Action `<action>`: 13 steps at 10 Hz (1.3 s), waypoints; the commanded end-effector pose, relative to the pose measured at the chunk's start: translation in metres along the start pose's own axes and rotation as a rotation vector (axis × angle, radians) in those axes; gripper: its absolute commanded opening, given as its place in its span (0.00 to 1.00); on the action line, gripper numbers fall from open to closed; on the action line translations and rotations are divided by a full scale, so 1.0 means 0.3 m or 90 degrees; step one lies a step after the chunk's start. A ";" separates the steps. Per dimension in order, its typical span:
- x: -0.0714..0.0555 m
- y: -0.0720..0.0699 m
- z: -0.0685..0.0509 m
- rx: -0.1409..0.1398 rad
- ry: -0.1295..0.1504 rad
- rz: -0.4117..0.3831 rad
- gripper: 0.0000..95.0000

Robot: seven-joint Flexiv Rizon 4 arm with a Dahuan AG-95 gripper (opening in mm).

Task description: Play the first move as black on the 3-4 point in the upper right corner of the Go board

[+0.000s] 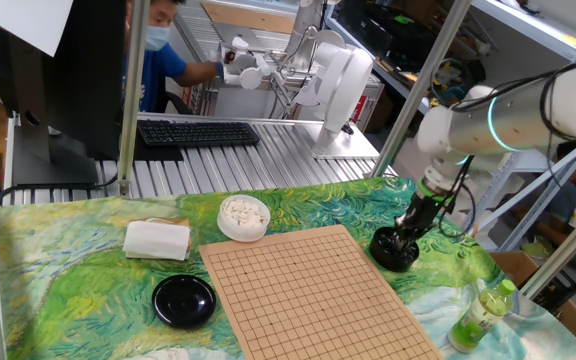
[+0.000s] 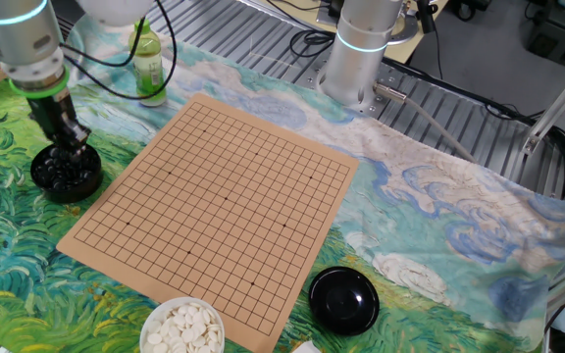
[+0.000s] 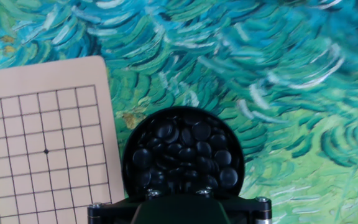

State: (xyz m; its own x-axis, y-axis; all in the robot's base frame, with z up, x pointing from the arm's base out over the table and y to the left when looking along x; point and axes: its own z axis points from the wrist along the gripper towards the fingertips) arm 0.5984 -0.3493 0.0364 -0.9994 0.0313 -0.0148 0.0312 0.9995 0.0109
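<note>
The black stones (image 3: 191, 149) fill a round black bowl (image 1: 394, 250) on the cloth just off the Go board's (image 1: 308, 290) right edge. My gripper (image 1: 406, 236) points down into this bowl, fingertips among the stones. In the other fixed view the gripper (image 2: 67, 149) stands in the bowl (image 2: 67, 175) left of the board (image 2: 219, 196). In the hand view only the gripper body (image 3: 178, 205) shows at the bottom edge. The fingertips are lost in the dark, so I cannot tell their state. The board corner (image 3: 73, 112) near the bowl bears no stones, like all the grid.
A white bowl of white stones (image 1: 243, 217) stands at the board's far left corner, with a folded white cloth (image 1: 156, 239) and a black lid (image 1: 184, 300) to its left. A green bottle (image 1: 483, 315) stands front right. A person sits behind the table.
</note>
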 end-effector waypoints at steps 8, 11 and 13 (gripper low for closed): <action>0.009 0.005 -0.027 0.003 -0.001 0.003 0.20; 0.008 0.005 -0.028 -0.001 0.000 0.001 0.20; 0.008 0.008 -0.028 -0.008 0.000 0.007 0.00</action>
State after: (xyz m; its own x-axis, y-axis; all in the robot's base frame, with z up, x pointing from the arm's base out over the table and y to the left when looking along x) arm 0.5957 -0.3464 0.0454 -0.9989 0.0438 -0.0149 0.0434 0.9988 0.0247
